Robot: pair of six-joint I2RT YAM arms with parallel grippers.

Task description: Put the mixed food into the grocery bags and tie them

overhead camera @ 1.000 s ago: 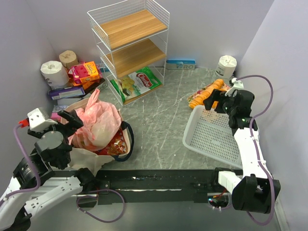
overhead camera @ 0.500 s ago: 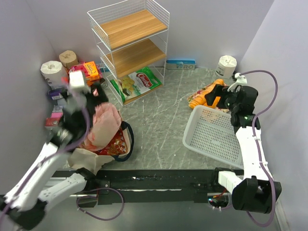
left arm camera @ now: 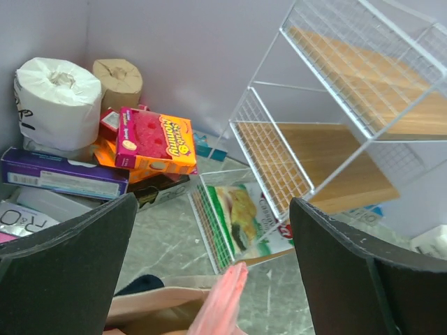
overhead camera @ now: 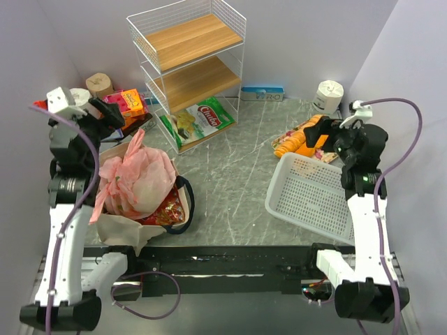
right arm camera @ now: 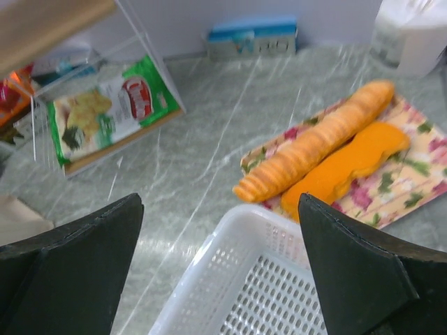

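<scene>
Left gripper (overhead camera: 110, 117) is hanging at the back left over stacked boxes (overhead camera: 124, 103), jaws spread wide and gripping nothing. The pink bag (overhead camera: 136, 174) is sitting in the canvas tote (overhead camera: 120, 229), nearer the arm bases and apart from that gripper. A red snack packet (overhead camera: 167, 209) is showing at the tote's mouth. Right gripper (overhead camera: 321, 135) is hovering over the white basket's (overhead camera: 314, 202) far rim, jaws wide and empty, with orange food items (overhead camera: 297, 139) lying just beyond.

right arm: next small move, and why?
Probably raise the right tool away from the long orange food piece. The tool is open and empty and hovers near that piece, which lies on a flowered mat beyond the white basket, far from the tote.
</scene>
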